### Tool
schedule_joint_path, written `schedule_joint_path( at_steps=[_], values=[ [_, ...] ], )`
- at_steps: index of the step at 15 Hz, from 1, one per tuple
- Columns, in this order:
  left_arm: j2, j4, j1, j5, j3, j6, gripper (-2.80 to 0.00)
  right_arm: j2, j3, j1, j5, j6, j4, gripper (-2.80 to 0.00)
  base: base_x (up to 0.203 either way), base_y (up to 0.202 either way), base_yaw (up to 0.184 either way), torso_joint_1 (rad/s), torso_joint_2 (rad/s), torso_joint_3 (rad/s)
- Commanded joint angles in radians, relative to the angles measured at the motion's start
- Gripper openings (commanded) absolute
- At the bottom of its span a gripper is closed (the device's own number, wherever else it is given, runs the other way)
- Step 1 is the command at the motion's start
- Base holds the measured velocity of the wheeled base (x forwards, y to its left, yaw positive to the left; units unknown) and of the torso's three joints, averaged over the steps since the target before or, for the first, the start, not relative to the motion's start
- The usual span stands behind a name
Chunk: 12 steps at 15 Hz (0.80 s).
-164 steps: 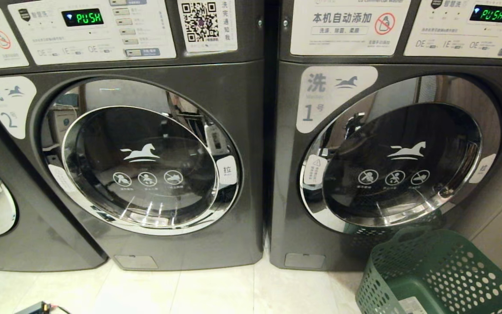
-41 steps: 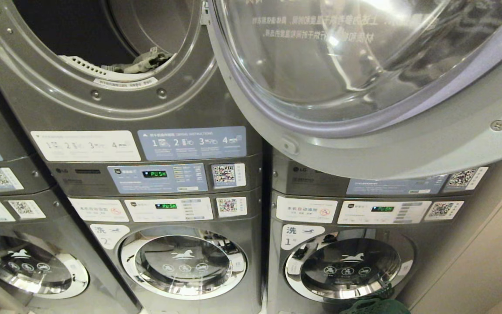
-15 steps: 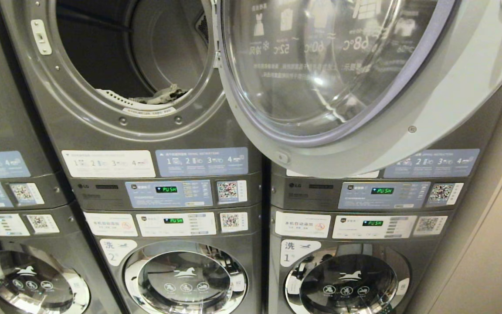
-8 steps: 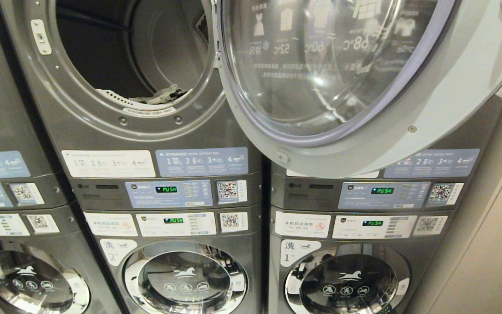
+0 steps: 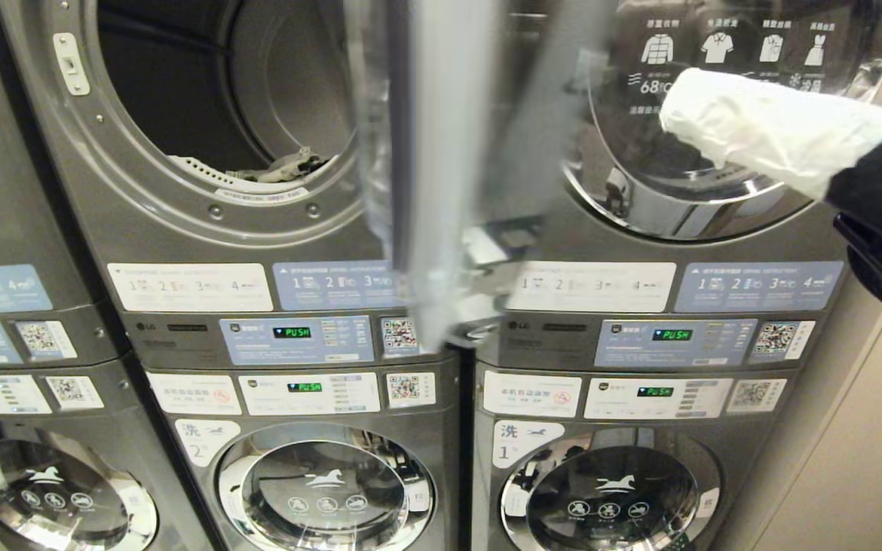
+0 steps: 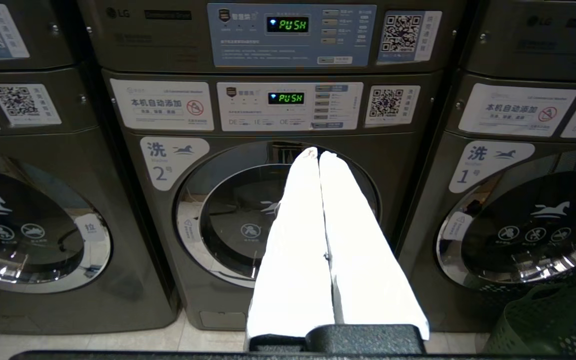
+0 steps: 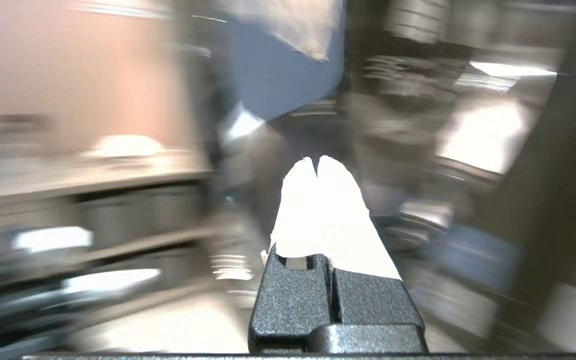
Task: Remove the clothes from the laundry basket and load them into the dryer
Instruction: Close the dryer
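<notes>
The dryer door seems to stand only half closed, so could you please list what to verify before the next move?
1. Dryer door latched: not ok; it stands edge-on and the opening is uncovered.
2. Garment clear of the door's seat: cannot tell; it lies at the drum's front lip.
3. Right claw empty: ok; shut, holding nothing, before the neighbouring dryer.
4. Left claw out of the way: ok; shut, low before washer 2.
5. Laundry basket emptied: cannot tell.

Matt grey metal dryer [image 5: 204,229], glossy chrome-ringed washer door [image 6: 275,212], plastic mesh basket [image 6: 553,322]
</notes>
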Motion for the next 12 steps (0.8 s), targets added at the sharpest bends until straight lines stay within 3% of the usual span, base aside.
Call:
schedule_joint_path(
  at_steps=[1,3,5,8,12],
  values=[
    [0.000,-0.001,0.000,0.000,0.000,0.000,-2.80,0.043,-0.033,0.225,-0.059,0.007,-0.011,-2.80,0.000,0.000,0.000,0.000,0.00,0.000],
    [0.000,0.000,0.000,0.000,0.000,0.000,-2.80,0.073,-0.062,0.344,-0.143,0.026,-0.027,-2.80,0.000,0.000,0.000,0.000,0.00,0.000],
    [0.000,0.001,0.000,0.000,0.001,0.000,-2.80,0.076,-0.051,0.303,-0.206,0.052,-0.037,-2.80,0.000,0.000,0.000,0.000,0.00,0.000],
    [0.000,0.001,0.000,0.000,0.001,0.000,-2.80,0.042,0.045,0.041,-0.253,0.081,-0.045,-2.80,0.000,0.000,0.000,0.000,0.00,0.000],
    [0.000,-0.001,0.000,0.000,0.001,0.000,-2.80,-0.092,0.281,-0.279,-0.267,0.069,-0.048,-2.80,0.000,0.000,0.000,0.007,0.00,0.002]
  ],
)
